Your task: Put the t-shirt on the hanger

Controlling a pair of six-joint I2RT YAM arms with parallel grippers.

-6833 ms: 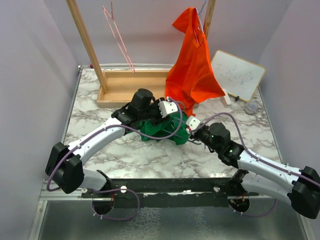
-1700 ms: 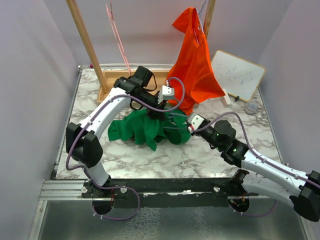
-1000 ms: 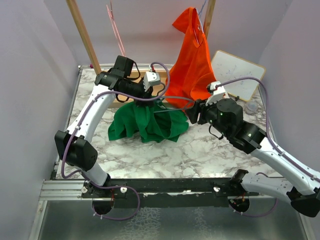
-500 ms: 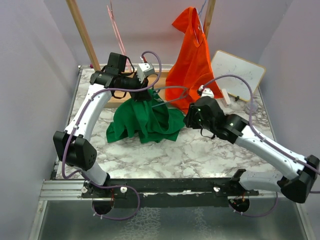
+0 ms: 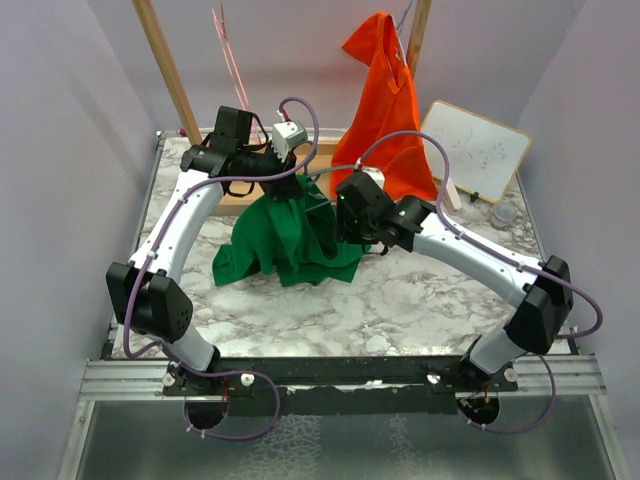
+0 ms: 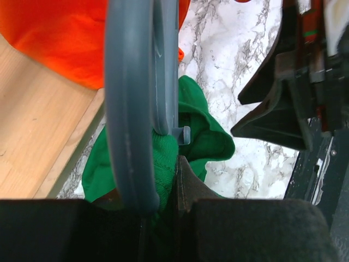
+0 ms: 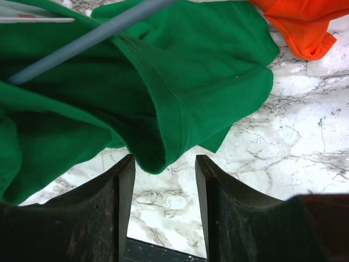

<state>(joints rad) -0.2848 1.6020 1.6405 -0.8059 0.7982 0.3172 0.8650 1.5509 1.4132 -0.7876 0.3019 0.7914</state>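
The bright green t-shirt hangs from my left gripper, its lower part bunched on the marble table. In the left wrist view the left gripper is shut on the slate blue-grey hanger with green fabric pinched beside it. My right gripper is at the shirt's right side. In the right wrist view the right gripper is open, and a hemmed fold of the shirt droops just above the gap. One hanger arm runs into the cloth.
An orange-red t-shirt hangs on the wooden rack behind, close to my right arm; it also shows in the right wrist view. A pink wire hanger hangs at the back left. A whiteboard and a small cup stand at the right.
My left gripper has lifted the shirt and hanger up and back toward the rack. My right arm has swung left, and its open gripper has come to the shirt's right edge.
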